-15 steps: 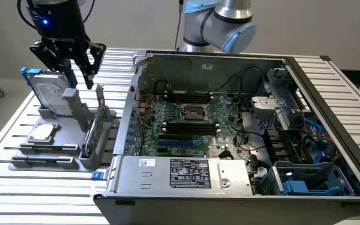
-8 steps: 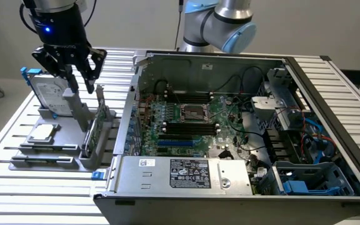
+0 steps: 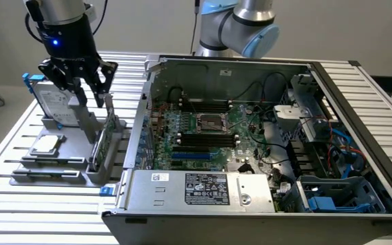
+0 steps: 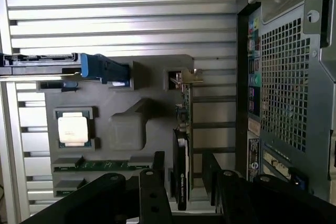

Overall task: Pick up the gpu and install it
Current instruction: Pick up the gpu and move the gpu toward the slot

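The gpu (image 3: pixel 104 143) stands on its edge in a slot of the grey holder (image 3: pixel 67 159), at the exterior view's left, beside the open computer case. In the wrist view the gpu (image 4: pixel 181 166) appears edge-on: black cover, thin green board, silver end bracket. My gripper (image 3: pixel 92 101) hangs just above the card's upper end, open and holding nothing. In the wrist view my gripper (image 4: pixel 184 182) has one dark finger (image 4: pixel 156 182) on each side of the card's line, and I cannot tell whether they touch it.
The holder also carries a silver hard drive (image 3: pixel 49 99) with blue rails, a processor chip (image 3: pixel 48 144) and memory sticks (image 3: pixel 46 173). The open case (image 3: pixel 359 127) with its motherboard (image 3: pixel 203 132) sits right next to the holder on the slatted table (image 3: pixel 19 204).
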Robot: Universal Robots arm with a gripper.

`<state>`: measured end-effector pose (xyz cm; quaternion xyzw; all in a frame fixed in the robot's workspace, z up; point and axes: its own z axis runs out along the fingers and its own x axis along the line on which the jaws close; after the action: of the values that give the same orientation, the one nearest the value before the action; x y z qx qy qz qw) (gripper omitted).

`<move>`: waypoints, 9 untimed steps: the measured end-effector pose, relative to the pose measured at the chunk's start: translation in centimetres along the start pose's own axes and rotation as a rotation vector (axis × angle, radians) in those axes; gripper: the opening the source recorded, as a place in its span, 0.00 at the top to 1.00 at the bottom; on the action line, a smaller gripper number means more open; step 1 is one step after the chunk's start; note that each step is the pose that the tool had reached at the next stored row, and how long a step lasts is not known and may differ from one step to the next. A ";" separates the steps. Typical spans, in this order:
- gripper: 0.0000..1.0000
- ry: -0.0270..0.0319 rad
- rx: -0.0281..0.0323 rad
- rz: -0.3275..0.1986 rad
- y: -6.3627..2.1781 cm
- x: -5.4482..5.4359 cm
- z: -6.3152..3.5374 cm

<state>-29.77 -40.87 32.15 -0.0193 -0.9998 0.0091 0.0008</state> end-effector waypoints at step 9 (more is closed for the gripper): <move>0.58 -0.0001 0.0000 -0.002 -0.42 0.0 1.66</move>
<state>-29.77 -41.32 30.51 -0.0180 -0.9998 0.0091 0.0008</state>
